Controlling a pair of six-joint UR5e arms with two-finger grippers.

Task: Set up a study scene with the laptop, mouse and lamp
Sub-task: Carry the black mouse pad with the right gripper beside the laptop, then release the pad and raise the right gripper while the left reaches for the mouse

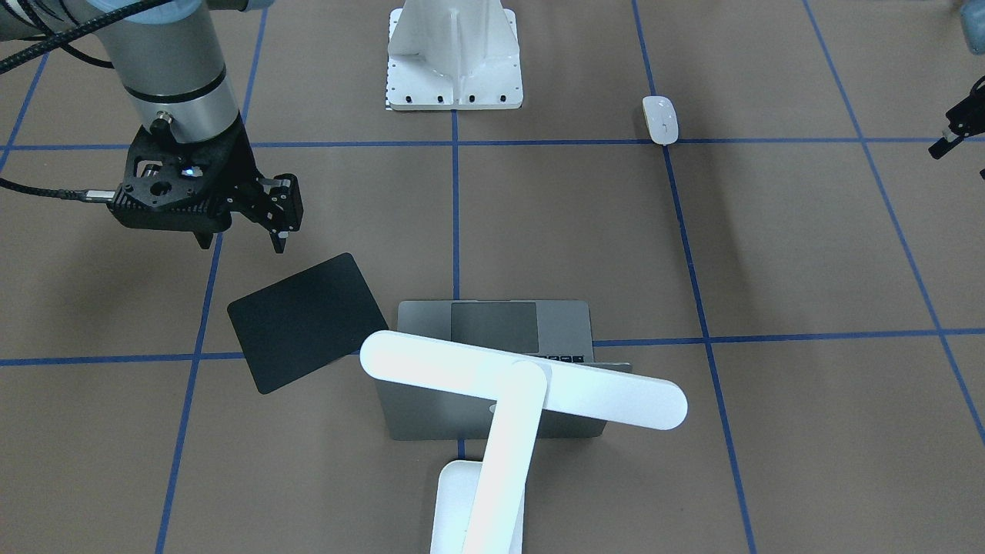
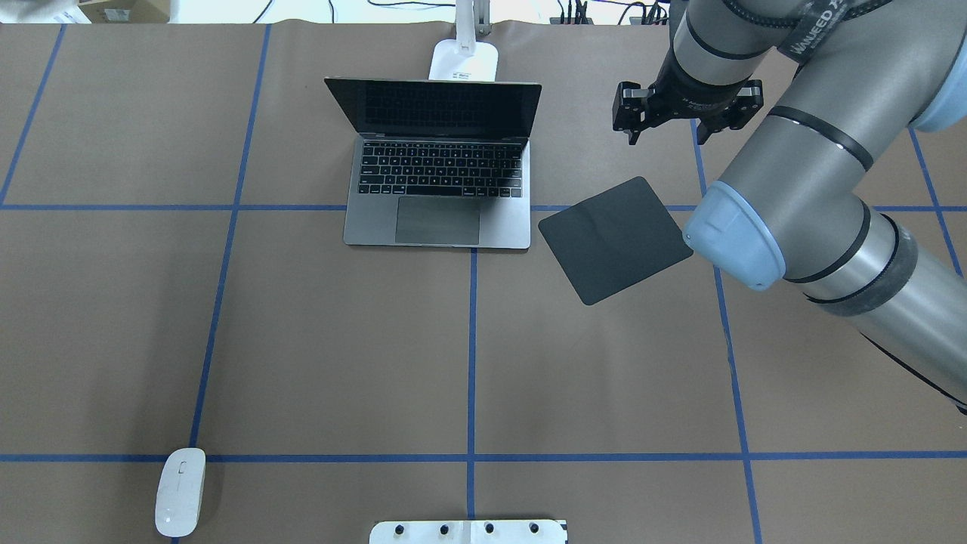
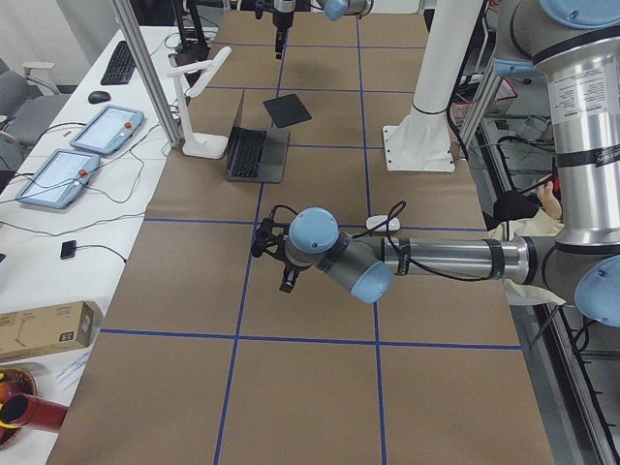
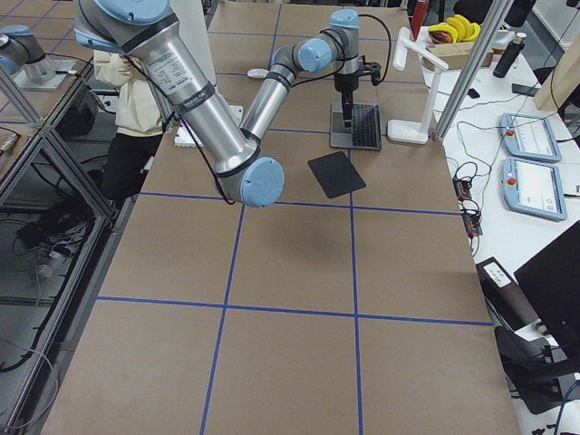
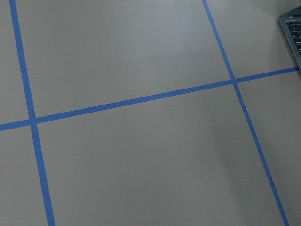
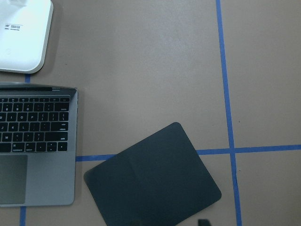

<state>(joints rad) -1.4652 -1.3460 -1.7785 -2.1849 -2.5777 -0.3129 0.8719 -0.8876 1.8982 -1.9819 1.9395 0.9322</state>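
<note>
The laptop (image 2: 438, 189) stands open at the table's far middle, screen dark. Behind it rises the lamp (image 1: 523, 381), whose bar head hangs over the laptop's lid; its base (image 2: 464, 60) rests on the table. The mouse (image 2: 180, 491) lies near the robot's left corner on a blue tape line. My right gripper (image 6: 169, 222) hovers open above a black mat (image 2: 613, 238), holding nothing. My left gripper (image 1: 950, 135) hangs over bare table, apart from the mouse. This gripper is open.
A white ribbed pedestal (image 1: 454, 54) stands at the robot's side of the table. Blue tape lines grid the brown surface. A person (image 4: 127, 109) sits beside the table near the robot. Tablets and cables lie on a side desk (image 3: 87, 155).
</note>
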